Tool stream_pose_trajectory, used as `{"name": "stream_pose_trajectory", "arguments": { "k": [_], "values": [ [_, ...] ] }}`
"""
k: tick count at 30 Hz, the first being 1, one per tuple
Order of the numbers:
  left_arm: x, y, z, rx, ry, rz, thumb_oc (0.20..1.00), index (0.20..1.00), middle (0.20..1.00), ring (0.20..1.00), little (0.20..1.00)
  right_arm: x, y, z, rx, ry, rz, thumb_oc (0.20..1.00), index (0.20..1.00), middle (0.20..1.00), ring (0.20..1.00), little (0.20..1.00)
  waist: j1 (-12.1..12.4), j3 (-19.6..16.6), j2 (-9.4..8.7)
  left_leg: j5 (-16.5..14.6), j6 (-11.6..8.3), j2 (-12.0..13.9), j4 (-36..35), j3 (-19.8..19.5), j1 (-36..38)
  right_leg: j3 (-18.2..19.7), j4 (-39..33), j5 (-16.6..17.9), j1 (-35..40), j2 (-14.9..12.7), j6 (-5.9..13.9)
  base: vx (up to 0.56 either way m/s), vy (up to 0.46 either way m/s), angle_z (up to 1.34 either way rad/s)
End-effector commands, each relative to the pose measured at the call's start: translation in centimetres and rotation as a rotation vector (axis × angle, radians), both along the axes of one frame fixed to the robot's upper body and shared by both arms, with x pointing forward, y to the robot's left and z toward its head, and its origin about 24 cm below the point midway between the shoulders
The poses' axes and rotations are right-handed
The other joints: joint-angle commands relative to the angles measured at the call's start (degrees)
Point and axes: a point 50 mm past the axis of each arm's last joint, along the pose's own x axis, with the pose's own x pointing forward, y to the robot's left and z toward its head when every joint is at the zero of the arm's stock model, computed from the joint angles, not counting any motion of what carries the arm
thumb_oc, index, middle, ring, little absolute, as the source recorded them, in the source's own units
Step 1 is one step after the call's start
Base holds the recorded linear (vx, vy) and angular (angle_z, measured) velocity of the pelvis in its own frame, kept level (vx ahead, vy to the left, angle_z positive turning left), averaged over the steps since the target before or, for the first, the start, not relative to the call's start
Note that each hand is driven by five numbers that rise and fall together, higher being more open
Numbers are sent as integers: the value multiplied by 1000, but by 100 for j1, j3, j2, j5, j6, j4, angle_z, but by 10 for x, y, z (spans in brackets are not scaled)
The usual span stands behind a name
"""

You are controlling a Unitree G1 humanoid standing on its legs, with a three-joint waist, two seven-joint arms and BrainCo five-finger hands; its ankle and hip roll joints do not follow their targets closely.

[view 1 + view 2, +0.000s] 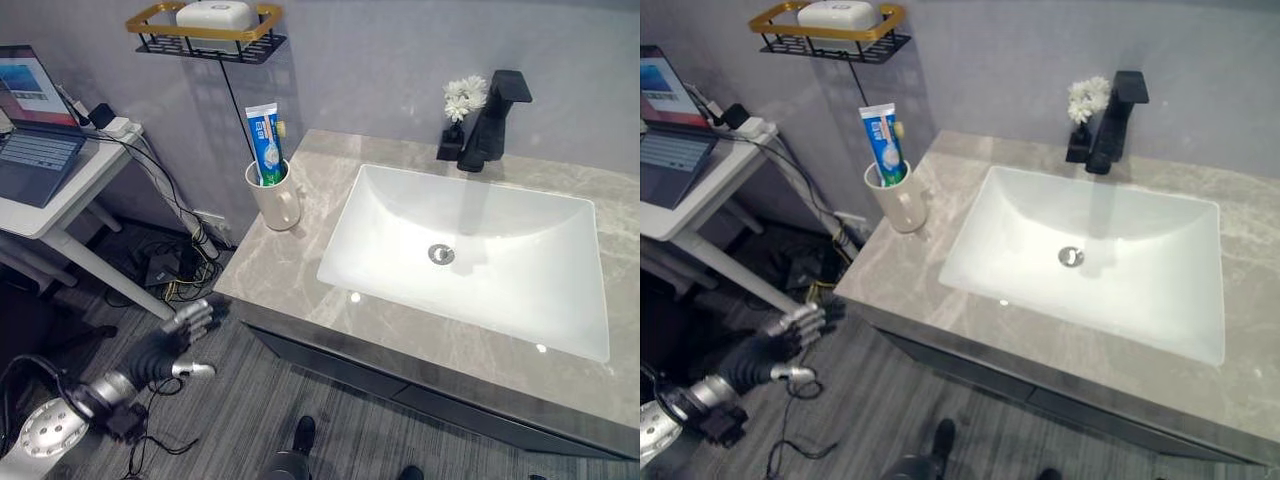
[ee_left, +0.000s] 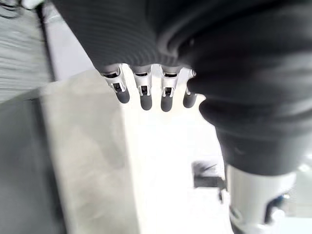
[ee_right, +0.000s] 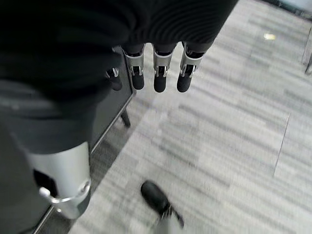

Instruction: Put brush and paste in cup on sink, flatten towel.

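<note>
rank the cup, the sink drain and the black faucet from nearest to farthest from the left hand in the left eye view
From the left hand, held low off the counter's front left corner:
1. Cup, on the counter's left side, holding the toothpaste tube.
2. Sink drain, in the middle of the white basin.
3. Black faucet, at the back edge behind the basin, beside the small white flowers.

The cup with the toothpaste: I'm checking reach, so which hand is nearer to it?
Left. The left hand hangs open just off the counter edge, in front of the cup. The right hand hangs over the floor beside the cabinet, its distance from the cup unclear.
</note>
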Motion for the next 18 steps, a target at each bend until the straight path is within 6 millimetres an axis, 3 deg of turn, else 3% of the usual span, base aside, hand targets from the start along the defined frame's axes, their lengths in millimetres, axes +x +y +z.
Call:
{"name": "stream_pose_trajectory", "arguments": {
  "k": [1,6,18],
  "values": [
    [10,17,29,27,-208,127,200,200,200,200,200,4,7,-2,9,-11,43,1000,1000,1000,1000,1000,-218,11,-406,150,-217,189,4,487,-164,530,29,94,183,-371,198,35,64,-5],
    [16,30,20,25,-246,259,200,200,200,200,200,8,13,-4,28,-41,25,1000,1000,1000,1000,1000,-378,33,-528,42,-171,197,4,823,-107,934,-7,218,-47,-452,246,16,54,-37],
    [22,35,0,25,-260,394,200,200,200,200,200,9,14,-4,16,-17,71,1000,1000,1000,1000,1000,-629,88,-612,-174,-32,124,4,1477,-118,1634,-7,509,-706,-731,416,4,77,-42]
  ]
}}
